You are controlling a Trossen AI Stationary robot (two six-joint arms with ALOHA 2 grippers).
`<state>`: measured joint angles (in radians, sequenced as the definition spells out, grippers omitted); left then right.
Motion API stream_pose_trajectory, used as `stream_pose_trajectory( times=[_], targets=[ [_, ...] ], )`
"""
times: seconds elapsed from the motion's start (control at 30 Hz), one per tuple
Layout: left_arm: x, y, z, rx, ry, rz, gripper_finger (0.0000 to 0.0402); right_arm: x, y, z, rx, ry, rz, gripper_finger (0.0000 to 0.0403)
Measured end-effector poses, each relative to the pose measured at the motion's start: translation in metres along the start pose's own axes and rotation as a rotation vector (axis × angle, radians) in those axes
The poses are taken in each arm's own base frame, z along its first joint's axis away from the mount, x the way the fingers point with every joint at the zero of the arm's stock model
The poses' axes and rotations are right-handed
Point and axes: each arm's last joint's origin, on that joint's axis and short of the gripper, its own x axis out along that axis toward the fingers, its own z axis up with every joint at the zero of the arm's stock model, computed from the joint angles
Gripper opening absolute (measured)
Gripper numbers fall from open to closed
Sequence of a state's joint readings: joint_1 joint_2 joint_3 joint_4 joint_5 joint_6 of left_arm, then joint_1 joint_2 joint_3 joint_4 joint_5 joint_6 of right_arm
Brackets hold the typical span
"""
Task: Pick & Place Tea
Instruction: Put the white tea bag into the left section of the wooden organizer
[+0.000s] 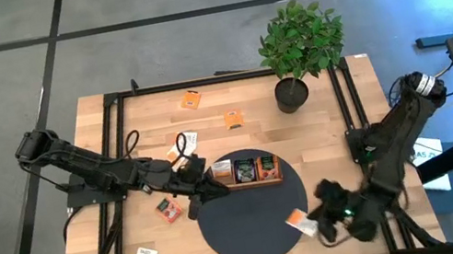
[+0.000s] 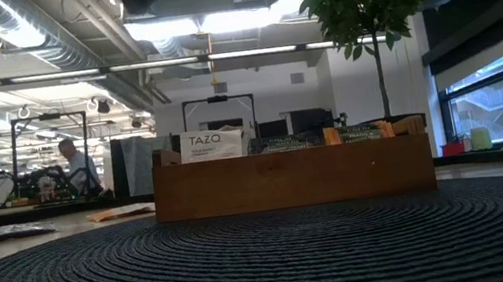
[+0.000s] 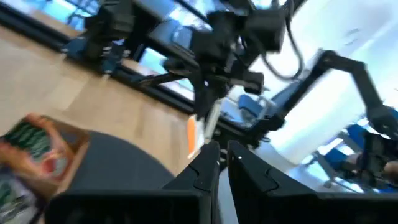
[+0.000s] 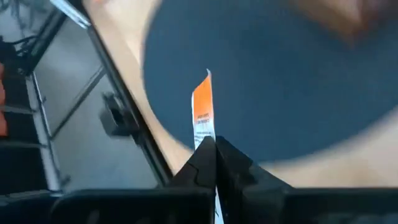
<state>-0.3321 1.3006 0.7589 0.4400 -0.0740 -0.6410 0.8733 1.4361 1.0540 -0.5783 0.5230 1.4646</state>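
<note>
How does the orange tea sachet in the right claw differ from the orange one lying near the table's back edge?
The orange-and-white tea sachet pinched in the right claw stands on edge above the dark round mat's rim; the flat orange sachet near the back edge lies flat on the bare light wooden table. The first is held, the second is untouched and far from both claws. Only the second is squarish and mostly orange.

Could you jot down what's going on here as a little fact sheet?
Right end effector: shut on an orange-and-white tea sachet, over the round dark mat's edge
Left end effector: shut, empty, beside the wooden tray
Wooden tray: on the mat, sachets already inside
Loose sachets: several on the wooden table
Potted plant: at the table's far side
</note>
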Motion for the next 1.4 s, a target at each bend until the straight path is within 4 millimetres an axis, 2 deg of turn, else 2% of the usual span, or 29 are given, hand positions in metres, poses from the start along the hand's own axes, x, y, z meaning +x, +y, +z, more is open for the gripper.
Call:
stream_pose_trajectory(
  times=[0.1,0.23,0.33,0.43,0.57,0.73,1.07,1.27,1.4],
  targets=[
    [0.0,-0.001,0.0,0.018,0.018,-0.037,0.0031,-0.002,0.019,0.043,-0.153,-0.033,0.036,0.0002],
    [0.0,-0.004,-0.002,0.035,0.015,-0.035,0.0055,-0.003,0.028,0.093,-0.287,-0.042,0.076,0.0002],
    [0.0,-0.005,-0.003,0.039,0.003,-0.016,0.009,-0.003,0.027,0.121,-0.346,-0.055,0.092,0.0002],
    [-0.001,-0.007,-0.004,0.041,-0.016,0.011,0.0131,-0.002,0.025,0.14,-0.383,-0.072,0.114,0.0001],
    [-0.001,-0.007,-0.004,0.037,-0.026,0.024,0.0173,0.001,0.024,0.154,-0.395,-0.098,0.159,0.0002],
    [-0.001,-0.006,-0.004,0.036,-0.027,0.027,0.0194,0.001,0.027,0.166,-0.406,-0.147,0.224,0.0004],
    [-0.001,-0.005,-0.003,0.029,-0.057,0.068,0.0196,0.003,0.023,0.179,-0.392,-0.189,0.224,0.0005],
    [-0.001,-0.004,-0.002,0.025,-0.085,0.106,0.0193,0.021,0.026,0.18,-0.42,-0.171,0.254,0.0006],
    [-0.001,-0.004,-0.002,0.002,-0.081,0.099,0.0172,0.028,0.026,0.183,-0.423,-0.182,0.253,0.0006]
  ],
)
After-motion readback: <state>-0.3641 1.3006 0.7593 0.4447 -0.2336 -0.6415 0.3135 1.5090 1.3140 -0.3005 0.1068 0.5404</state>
